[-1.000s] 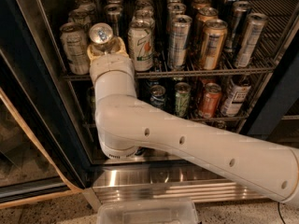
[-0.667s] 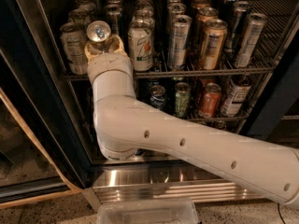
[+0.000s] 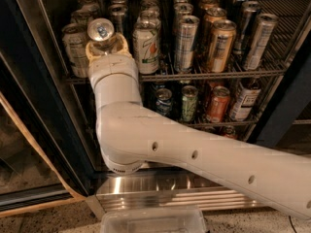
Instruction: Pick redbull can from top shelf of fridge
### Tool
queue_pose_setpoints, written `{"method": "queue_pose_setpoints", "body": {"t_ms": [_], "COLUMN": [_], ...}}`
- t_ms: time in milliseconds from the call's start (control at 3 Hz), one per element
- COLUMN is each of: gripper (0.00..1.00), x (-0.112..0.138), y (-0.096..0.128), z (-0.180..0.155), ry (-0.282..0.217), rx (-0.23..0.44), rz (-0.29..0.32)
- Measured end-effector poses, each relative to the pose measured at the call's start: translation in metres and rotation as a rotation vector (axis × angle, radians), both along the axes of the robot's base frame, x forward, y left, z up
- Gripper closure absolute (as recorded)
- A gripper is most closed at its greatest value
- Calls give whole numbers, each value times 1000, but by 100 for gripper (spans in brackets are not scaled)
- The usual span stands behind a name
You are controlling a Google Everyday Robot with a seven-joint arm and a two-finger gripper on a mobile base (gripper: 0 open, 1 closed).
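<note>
At the front left corner of the chrome wire top shelf (image 3: 218,74), the robot's cream two-finger gripper (image 3: 106,46) is closed around the tall slim silver redbull can (image 3: 100,30). The can's lid, with its blue tab, tilts toward the camera. Just beside it stand a wider white can with a green-red logo (image 3: 146,47) and a pale can (image 3: 75,50). Likely risks: the tilted can slips from the grasp, or the thick white arm (image 3: 160,144) knocks those neighbours or the dark-framed fridge (image 3: 29,106) when withdrawn.
</note>
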State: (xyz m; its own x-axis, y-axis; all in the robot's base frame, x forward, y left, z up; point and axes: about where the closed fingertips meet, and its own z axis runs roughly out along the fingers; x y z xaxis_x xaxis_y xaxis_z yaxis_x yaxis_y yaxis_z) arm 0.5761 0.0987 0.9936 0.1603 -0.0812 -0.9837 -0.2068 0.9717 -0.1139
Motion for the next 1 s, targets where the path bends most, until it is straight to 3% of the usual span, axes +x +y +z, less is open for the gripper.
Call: {"method": "queue_pose_setpoints", "body": {"t_ms": [1000], "gripper": [100], "x": [-30], "y": [-8], "z": [16], "ry": [26], "rx": [7], "rz": [33]}}
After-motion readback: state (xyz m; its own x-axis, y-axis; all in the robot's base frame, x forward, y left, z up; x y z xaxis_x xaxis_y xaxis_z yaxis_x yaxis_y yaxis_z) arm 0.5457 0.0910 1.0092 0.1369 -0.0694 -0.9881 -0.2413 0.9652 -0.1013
